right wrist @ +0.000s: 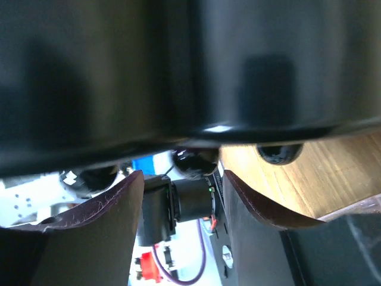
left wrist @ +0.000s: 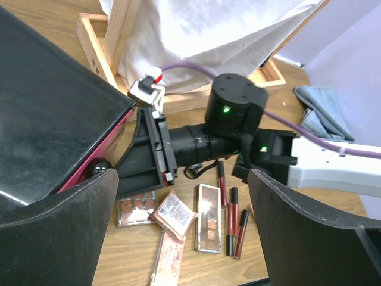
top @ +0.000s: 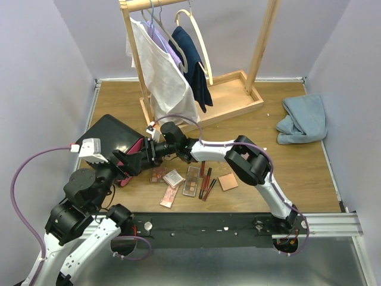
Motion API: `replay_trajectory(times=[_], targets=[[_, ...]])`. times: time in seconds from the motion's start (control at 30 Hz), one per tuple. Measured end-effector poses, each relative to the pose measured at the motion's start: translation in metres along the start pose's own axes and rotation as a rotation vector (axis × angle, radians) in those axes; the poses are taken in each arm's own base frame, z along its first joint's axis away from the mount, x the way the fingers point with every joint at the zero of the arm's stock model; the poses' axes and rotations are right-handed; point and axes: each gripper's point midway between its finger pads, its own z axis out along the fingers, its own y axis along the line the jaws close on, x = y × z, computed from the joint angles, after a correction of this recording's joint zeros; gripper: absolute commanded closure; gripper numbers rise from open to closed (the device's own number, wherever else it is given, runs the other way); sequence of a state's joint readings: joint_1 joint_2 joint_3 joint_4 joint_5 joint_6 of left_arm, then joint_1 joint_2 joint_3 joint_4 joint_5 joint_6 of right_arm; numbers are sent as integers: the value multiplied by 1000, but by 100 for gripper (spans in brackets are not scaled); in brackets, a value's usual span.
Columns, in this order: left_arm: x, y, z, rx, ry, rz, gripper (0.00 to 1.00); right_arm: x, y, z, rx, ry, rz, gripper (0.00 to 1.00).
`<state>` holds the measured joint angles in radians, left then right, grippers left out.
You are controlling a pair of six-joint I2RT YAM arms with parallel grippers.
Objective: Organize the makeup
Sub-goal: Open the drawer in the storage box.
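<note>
The makeup lies loose on the wooden table in front of the black case (top: 110, 134): palettes (top: 191, 180) (left wrist: 209, 217), a pink flat palette (top: 169, 195), a square compact (top: 173, 177) (left wrist: 174, 213), dark-red tubes (top: 206, 182) (left wrist: 233, 220) and a peach compact (top: 228, 182). My right gripper (top: 141, 157) (right wrist: 183, 179) reaches across to the case's pink drawer side; its jaws stand apart, with a dark knob (right wrist: 193, 162) at the tips. My left gripper (top: 121, 167) (left wrist: 178, 238) is wide open and empty, hovering high by the case's pink side, left of the makeup.
A wooden clothes rack (top: 235, 95) with hanging garments stands at the back. A blue cloth (top: 303, 119) lies at the right. My right arm (left wrist: 238, 128) stretches low over the table just behind the makeup. Walls close in on three sides.
</note>
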<state>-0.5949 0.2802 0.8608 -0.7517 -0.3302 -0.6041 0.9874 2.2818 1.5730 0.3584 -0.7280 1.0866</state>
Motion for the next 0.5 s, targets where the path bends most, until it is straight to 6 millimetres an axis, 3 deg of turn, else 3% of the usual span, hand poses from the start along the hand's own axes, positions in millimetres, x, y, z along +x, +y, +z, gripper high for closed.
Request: replay_trajectory(times=[0.13, 0.5], targets=[[-3, 0, -4, 10, -17, -18, 1, 0, -9, 6, 9, 2, 78, 50], [4, 2, -2, 2, -2, -31, 1, -9, -9, 12, 19, -21, 129, 50]])
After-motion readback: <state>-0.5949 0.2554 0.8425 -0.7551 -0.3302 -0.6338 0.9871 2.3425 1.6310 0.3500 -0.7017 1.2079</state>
